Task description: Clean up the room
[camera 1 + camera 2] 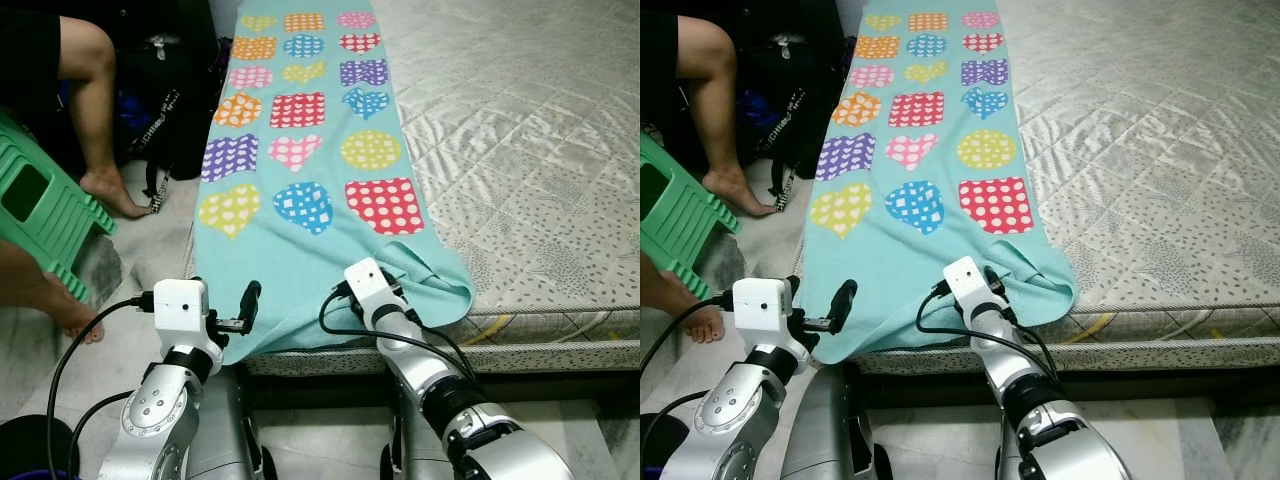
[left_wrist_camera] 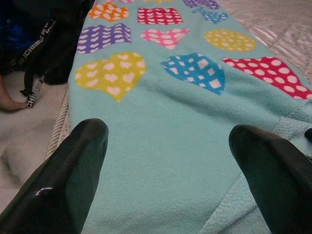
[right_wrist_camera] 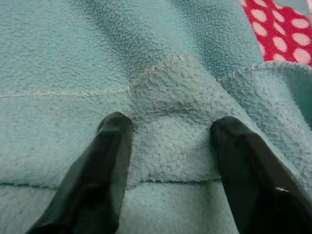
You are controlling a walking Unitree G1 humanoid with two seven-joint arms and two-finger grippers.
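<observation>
The right gripper (image 3: 168, 146), fingers wide, presses the blanket's (image 1: 300, 190) folded hem (bed's (image 1: 540, 150) foot edge); the left gripper (image 2: 168, 146) hovers spread.

Fuzzy matt fleece blanket (image 1: 300, 200), glossy black fingers (image 2: 73, 180), quilted sheeny mattress (image 1: 520, 130).

Blanket (image 1: 300, 190): turquoise fleece, printed with hearts, squares and circles in yellow, blue, red, purple, pink and orange, all dotted or heart-spotted in white; mattress (image 1: 520, 150): pale grey, quilted; stool (image 1: 40, 215): green; bag (image 1: 175, 90): black; fingers (image 2: 73, 180): glossy black.
</observation>
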